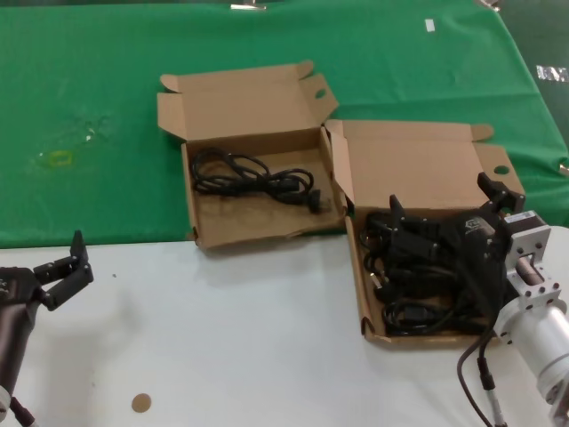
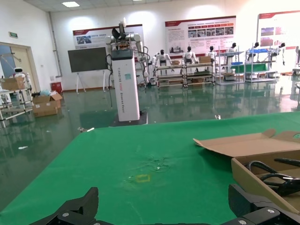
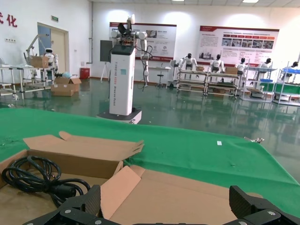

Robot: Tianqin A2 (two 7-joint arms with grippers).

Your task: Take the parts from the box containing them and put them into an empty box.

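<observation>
Two boxes lay open on the tabletop. Right pincer, released, hovered over the parts in the right-hand box; it should descend around one bundle only. Left pincer waited, released.

Two open boxes stand side by side on the desk. The left box sits farther back and holds one cable bundle; the right box, touching it at the corner, sits nearer and holds several cable bundles. The right gripper hangs over the right box — the left gripper sits at the desk's near left, well apart from both.
</observation>
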